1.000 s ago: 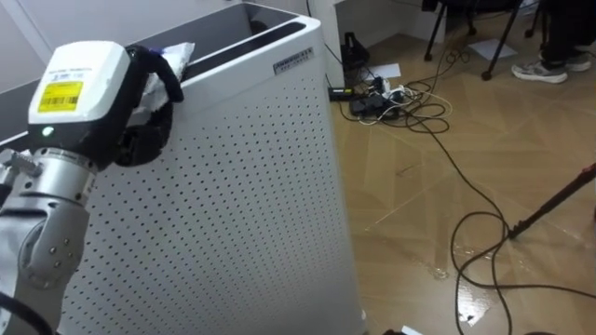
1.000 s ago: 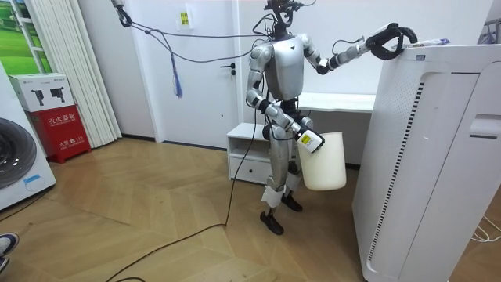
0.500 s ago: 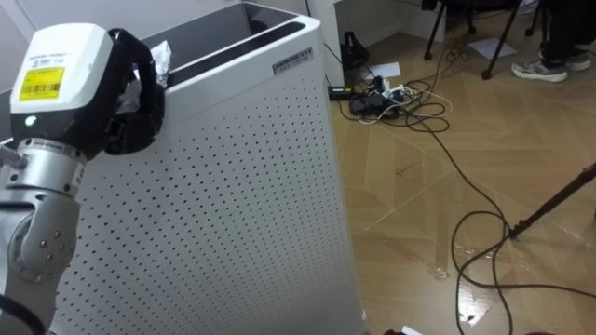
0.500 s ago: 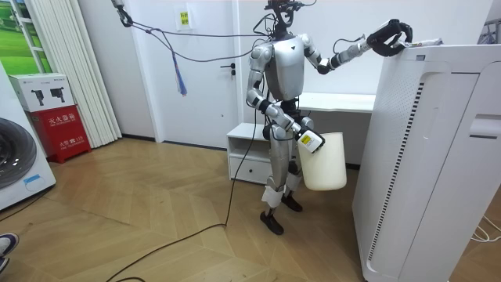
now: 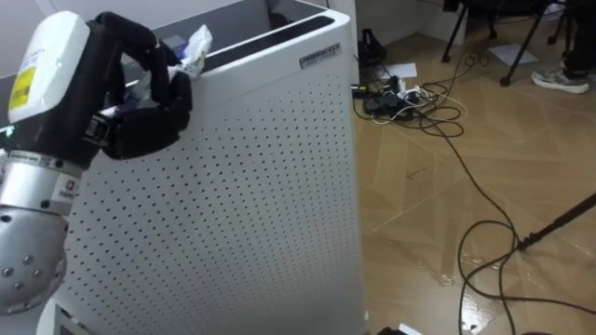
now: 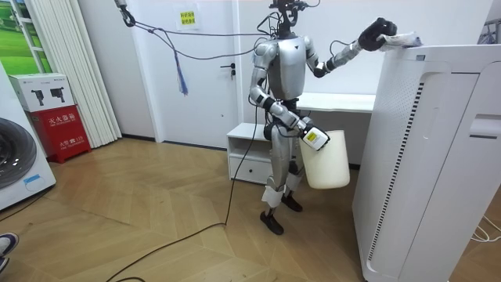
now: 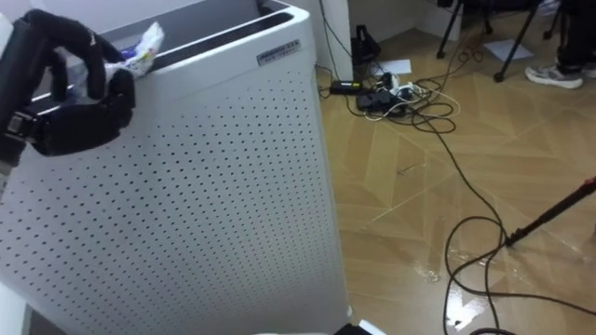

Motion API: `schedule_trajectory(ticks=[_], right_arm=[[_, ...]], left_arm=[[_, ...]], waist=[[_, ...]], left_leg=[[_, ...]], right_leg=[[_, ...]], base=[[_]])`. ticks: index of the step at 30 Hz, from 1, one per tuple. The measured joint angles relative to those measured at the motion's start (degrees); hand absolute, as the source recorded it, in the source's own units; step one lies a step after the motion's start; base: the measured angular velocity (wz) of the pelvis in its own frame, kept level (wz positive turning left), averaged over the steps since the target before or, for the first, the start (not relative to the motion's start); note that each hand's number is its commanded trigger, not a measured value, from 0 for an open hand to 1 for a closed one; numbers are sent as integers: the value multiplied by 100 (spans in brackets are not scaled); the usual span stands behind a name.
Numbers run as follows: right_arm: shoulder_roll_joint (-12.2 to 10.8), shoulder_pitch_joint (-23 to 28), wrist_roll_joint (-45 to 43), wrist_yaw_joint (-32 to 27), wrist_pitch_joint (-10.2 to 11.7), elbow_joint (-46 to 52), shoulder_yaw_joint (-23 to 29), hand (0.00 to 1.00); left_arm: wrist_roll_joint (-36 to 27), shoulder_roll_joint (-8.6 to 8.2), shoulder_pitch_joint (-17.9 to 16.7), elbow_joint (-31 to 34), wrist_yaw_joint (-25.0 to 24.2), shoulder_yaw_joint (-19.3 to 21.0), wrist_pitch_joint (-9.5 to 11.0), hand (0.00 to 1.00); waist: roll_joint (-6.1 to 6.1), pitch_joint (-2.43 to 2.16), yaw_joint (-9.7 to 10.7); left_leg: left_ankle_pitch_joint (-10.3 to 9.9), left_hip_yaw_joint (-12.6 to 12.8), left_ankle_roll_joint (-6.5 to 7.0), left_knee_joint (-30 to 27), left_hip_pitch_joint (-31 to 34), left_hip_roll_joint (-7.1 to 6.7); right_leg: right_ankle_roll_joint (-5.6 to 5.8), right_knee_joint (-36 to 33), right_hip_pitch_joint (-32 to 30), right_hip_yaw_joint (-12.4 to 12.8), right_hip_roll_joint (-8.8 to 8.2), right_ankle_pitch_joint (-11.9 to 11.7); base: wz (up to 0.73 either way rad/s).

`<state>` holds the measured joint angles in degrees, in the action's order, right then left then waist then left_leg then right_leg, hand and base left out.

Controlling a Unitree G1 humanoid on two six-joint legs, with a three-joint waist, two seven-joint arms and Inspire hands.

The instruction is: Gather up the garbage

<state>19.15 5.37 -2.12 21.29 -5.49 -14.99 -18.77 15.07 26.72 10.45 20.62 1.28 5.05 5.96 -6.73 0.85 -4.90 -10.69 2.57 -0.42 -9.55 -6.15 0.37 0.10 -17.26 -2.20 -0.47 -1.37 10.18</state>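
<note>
Herringbone wooden floor (image 5: 419,195) is spreading under the whole scene, and we are looking down along a tall white perforated metal cabinet (image 5: 261,186) that is taking up the left and middle of the eye views.

Nearest to us, at the left edge, the robot's left hand (image 5: 140,130) is reaching up beside the cabinet's top corner. Its black fingers (image 5: 172,88) are clenching around a crumpled white-and-blue wrapper (image 5: 193,44). The wrapper is poking out past the fingertips in the upper left of the frame, at the cabinet's top rim; we cannot tell whether it is touching that rim.

In the room view we are seeing the robot standing upright just left of the cabinet, its left arm stretching high toward the upper right. Its right hand (image 6: 308,135) is sitting at hip height in the centre, at the rim of a white plastic bin (image 6: 329,164); we cannot tell how those fingers are set.

Farther off, dark cables (image 5: 484,242) are looping across the lower right of the eye views. Beyond them a tangle of black plugs and chargers (image 5: 391,98) is lying at upper middle, and a person's grey shoe (image 5: 563,79) is showing in the upper right corner.
</note>
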Motion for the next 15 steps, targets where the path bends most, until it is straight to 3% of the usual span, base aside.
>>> schedule_trajectory(ticks=[6, 9, 12, 15], right_arm=[[-100, -32, 7, 96, 188, 1, -18, 100], [-170, -59, 13, 102, 243, 1, -19, 100], [-187, -67, 9, 102, 245, 1, -19, 100], [-194, -101, 11, 107, 245, -4, -17, 100]], left_arm=[[-1630, -115, -164, 394, -908, -613, 162, 100], [-2518, -204, -164, 425, -1264, -671, 195, 100], [-2953, -385, -164, 492, -1621, -765, 200, 100], [-3391, -454, -164, 504, -2015, -793, 187, 100]], waist=[[-5, -7, -84], [-10, -12, -109], [25, -15, -127], [87, -20, -145]], left_leg=[[0, -42, 0, 4, -5, -7], [0, -30, 0, 3, 15, -3], [0, -31, 0, 3, 85, -3], [0, -33, 0, 1, 159, -1]], right_leg=[[16, 131, 50, -83, -23, -39], [11, 113, 10, -67, -22, -41], [9, 79, -30, -87, -31, -42], [7, 58, -105, -91, -33, -42]], base=[[3], [-8], [1], [0]])
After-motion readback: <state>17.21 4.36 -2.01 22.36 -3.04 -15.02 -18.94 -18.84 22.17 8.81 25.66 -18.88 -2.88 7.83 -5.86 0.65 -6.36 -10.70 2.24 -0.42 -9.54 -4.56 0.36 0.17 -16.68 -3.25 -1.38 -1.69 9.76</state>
